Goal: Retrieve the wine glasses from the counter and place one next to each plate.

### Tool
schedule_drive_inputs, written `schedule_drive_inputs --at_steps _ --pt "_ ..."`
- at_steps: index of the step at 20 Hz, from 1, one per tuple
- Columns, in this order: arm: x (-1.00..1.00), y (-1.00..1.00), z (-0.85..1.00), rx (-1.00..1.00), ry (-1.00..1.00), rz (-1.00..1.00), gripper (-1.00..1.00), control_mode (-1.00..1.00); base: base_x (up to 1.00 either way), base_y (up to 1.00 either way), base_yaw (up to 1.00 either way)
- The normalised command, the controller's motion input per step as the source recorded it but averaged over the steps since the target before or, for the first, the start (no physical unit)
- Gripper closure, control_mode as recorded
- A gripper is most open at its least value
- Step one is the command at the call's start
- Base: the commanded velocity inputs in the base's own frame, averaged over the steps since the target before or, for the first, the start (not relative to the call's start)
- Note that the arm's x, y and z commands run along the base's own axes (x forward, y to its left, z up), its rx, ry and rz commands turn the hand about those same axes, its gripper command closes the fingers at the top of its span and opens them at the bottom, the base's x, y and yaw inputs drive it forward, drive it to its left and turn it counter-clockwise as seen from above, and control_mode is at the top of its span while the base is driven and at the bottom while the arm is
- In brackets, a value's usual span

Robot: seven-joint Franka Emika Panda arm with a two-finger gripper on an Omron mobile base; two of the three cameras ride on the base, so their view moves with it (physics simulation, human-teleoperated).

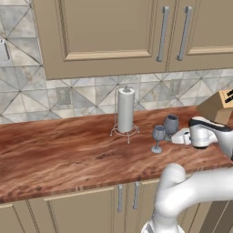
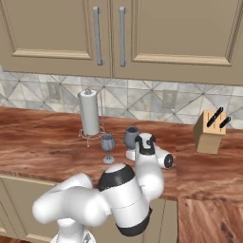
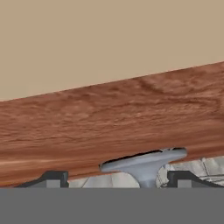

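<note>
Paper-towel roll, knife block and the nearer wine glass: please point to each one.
Tall white paper-towel roll (image 1: 126, 109), left base view, middle of roll.
Light wooden knife block (image 2: 209, 132), right base view, front face.
Nearer grey-blue translucent stemmed wine glass (image 2: 108, 142), right base view, bowl.

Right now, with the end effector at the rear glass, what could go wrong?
1. The two wine glasses stand close together: rear glass, front glass. A sideways drift of the end effector could tip the front one.
2. The hand view shows the fingertips open on either side of the stem near the foot. Closing that low on a thin stem may let the glass tilt or slip.
</note>
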Motion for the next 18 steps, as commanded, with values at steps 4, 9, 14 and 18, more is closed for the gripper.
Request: schedule_drive_inputs --at_steps 4,9,14,18 --pt "0.00 0.08 -0.17 0.05 -0.04 0.14 -1.00 -1.00 0.00 0.00 0.00" --pt "0.08 0.03 -0.16 0.04 0.00 0.16 -1.00 -1.00 0.00 0.00 0.00" --pt "-0.03 0.13 -0.07 0.01 0.00 0.22 -1.00 -1.00 0.00 0.00 0.00" --pt "-0.09 0.57 -0.16 0.00 -0.01 0.16 -1.00 -1.00 0.00 0.00 0.00"
